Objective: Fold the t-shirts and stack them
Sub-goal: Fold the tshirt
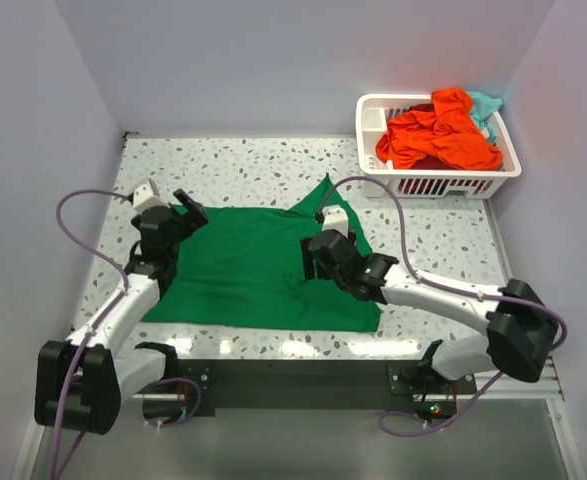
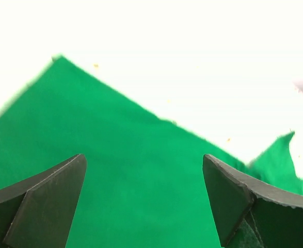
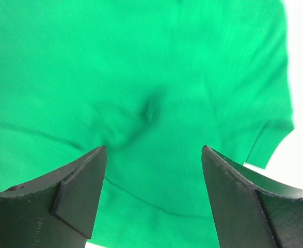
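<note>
A bright green t-shirt (image 1: 258, 270) lies spread on the speckled table (image 1: 243, 170), one corner sticking up at its far edge. My left gripper (image 1: 190, 212) hovers over the shirt's left far corner, open, with only green cloth (image 2: 141, 181) showing between its fingers. My right gripper (image 1: 313, 258) is over the shirt's right part, open above the wrinkled fabric (image 3: 151, 113), nothing held. An orange-red t-shirt (image 1: 438, 135) and a teal one (image 1: 486, 105) sit crumpled in the white basket (image 1: 378, 115).
The white slotted basket stands at the far right corner of the table. White walls close in the table on the left, back and right. Cables loop from both arms above the table.
</note>
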You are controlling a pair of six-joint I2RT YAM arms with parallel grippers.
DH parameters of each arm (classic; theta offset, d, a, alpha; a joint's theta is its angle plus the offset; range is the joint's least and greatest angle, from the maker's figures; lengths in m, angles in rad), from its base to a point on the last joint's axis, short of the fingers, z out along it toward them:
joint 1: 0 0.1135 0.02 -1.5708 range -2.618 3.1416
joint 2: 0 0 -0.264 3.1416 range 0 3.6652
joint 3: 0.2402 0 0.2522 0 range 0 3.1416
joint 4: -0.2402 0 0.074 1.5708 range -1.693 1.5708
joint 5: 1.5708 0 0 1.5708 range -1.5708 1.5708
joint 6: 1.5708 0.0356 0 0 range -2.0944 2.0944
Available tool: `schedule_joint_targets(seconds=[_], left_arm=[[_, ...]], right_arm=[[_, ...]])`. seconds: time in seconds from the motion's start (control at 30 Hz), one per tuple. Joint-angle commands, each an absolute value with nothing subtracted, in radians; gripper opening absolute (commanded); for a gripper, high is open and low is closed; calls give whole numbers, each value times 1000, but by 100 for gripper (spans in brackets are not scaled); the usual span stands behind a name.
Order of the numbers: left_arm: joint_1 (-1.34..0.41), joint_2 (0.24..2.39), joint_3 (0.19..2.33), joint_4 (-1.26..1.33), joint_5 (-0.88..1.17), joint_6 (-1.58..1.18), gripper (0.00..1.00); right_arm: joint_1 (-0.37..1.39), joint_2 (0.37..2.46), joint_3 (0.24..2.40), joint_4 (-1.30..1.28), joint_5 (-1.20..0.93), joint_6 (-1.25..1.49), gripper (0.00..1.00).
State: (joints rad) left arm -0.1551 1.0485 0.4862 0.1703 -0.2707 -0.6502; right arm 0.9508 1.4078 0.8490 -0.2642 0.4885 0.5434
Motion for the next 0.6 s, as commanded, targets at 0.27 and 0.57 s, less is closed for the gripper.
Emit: schedule_joint_targets(seconds=[0.27, 0.57], left_arm=[[23, 1580, 1075, 19, -393, -356, 89], [107, 1848, 1345, -146, -332, -267, 73]], right_arm=[[936, 1238, 1043, -155, 692, 345, 80], [825, 1270, 1020, -80, 528, 344, 82]])
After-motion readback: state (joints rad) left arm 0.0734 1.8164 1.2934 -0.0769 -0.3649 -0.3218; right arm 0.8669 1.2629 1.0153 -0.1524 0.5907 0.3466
